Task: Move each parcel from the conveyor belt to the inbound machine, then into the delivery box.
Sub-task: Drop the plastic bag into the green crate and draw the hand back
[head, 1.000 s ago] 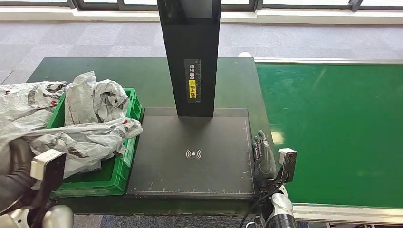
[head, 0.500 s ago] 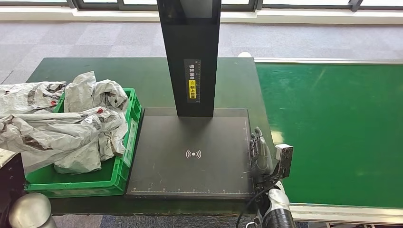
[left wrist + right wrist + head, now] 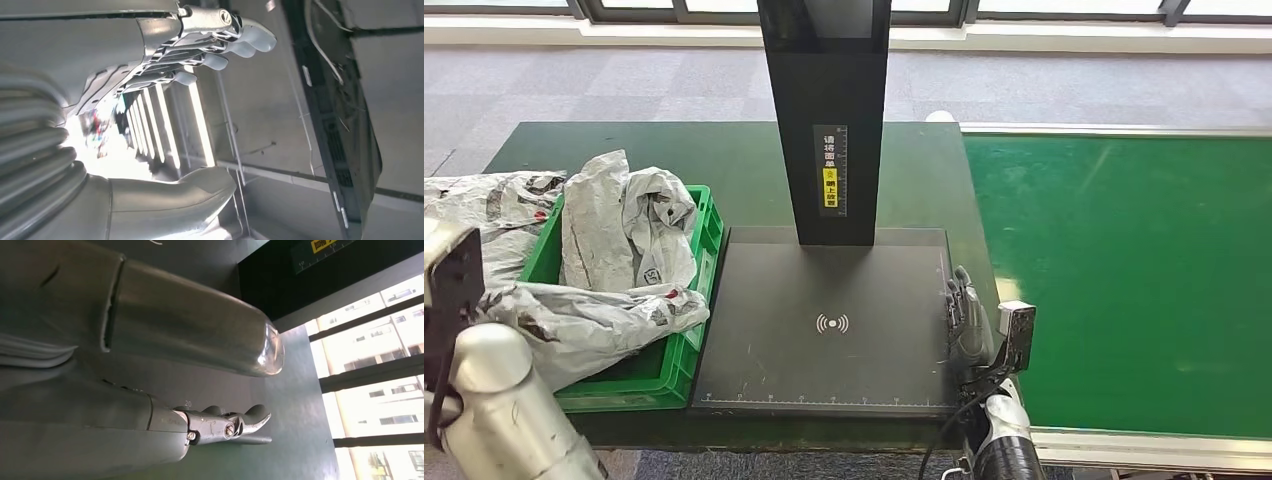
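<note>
parcels (image 3: 614,270) lying heaped in delivery box (image 3: 686,345), sorted | left hand (image 3: 165,75) released, holding nothing | right hand (image 3: 969,320) waiting released beside inbound machine (image 3: 829,320) | conveyor belt (image 3: 1124,280) carrying nothing

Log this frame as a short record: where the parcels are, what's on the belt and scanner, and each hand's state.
parcels: grey bags piled in the green crate, some spilling over its side
conveyor belt: no parcel on visible part
scanner plate: bare
left hand: holds nothing, fingers apart
right hand: at the plate's belt-side edge, holds nothing
</note>
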Tool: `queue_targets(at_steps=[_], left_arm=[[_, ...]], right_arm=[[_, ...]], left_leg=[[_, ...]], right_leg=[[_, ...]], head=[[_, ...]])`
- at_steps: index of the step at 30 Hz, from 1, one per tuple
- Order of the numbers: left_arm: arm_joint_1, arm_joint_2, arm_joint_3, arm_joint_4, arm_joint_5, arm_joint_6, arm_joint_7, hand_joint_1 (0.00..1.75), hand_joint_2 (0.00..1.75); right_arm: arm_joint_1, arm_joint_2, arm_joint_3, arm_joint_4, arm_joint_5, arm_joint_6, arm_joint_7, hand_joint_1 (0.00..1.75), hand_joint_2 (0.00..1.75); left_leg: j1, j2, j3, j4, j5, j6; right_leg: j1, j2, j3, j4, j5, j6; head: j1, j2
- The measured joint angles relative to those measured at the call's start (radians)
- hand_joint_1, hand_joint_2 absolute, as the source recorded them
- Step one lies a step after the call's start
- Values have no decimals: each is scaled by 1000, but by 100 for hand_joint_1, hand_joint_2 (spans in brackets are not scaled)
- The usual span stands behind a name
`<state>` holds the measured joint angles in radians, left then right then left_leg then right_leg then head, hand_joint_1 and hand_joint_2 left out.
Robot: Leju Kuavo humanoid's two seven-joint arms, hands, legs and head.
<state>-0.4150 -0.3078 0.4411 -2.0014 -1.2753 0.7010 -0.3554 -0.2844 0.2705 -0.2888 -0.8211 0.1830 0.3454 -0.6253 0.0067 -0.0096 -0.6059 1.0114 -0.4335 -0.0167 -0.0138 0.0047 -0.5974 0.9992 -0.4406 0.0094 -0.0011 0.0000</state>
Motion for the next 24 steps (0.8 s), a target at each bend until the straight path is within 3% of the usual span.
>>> queue_targets(at_steps=[2,6,10,18,24], left_arm=[[-100,15,29,106,-100,0,67,0,175],[-270,98,32,357,-248,-1,326,0,175],[-380,173,6,573,-250,-2,423,0,0],[-538,260,-125,1036,-251,-124,587,0,0],[-584,287,-173,1216,-251,-115,587,0,0]], right_arm=[[-5,0,0,11,5,2,-7,0,0],[-14,1,-1,28,12,6,-15,0,0],[-18,1,-4,32,14,11,-16,0,0],[-18,1,-19,34,18,32,-20,0,0],[-18,1,-27,34,27,37,-19,0,0]], left_leg=[[0,0,0,0,1,-1],[0,1,0,0,3,-2],[0,2,0,0,3,-2],[0,1,-1,0,4,-2],[0,2,0,0,3,-2]], right_leg=[[0,0,0,0,1,-1],[0,2,-1,1,3,-2],[0,2,-2,2,3,-3],[0,2,-2,1,4,-2],[0,4,-2,1,5,-1]], head=[[0,0],[0,0],[0,0],[0,0],[0,0]])
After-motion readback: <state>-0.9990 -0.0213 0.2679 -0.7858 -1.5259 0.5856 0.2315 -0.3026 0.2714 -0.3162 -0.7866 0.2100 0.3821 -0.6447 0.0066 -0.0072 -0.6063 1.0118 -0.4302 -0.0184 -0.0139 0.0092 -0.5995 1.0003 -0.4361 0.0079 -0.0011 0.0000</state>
